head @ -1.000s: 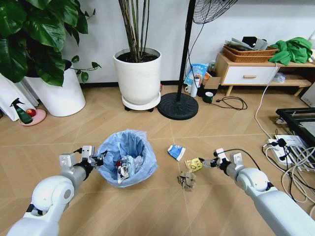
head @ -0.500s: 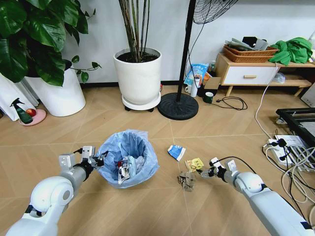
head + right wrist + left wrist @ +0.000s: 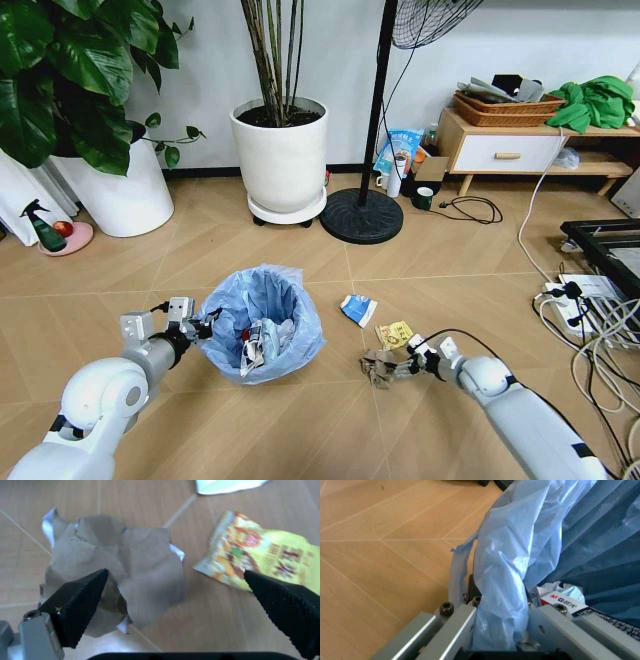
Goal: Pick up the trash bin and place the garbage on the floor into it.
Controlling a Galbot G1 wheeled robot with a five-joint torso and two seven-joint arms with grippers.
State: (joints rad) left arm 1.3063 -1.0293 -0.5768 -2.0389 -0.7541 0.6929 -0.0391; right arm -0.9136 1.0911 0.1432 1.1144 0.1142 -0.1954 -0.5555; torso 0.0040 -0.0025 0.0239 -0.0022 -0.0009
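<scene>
Two end effectors: left [image 3: 197, 325] clamps the trash bin [image 3: 262, 322] rim; right [image 3: 392, 367] (fingers apart) over brown wad [image 3: 378, 368].

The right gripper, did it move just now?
Yes. The right gripper has slid toward the robot's left and nearer the robot, away from the yellow wrapper to the brown wad. It is open over the wad.

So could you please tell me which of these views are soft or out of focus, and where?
Head view: evenly lit and sharp from the bin to the far wall. Left wrist view: the bag clamped in the left hand is sharp, the near fingers soft. Right wrist view: the brown wad and yellow wrapper are slightly blurred between the open right hand's dark fingertips.
</scene>
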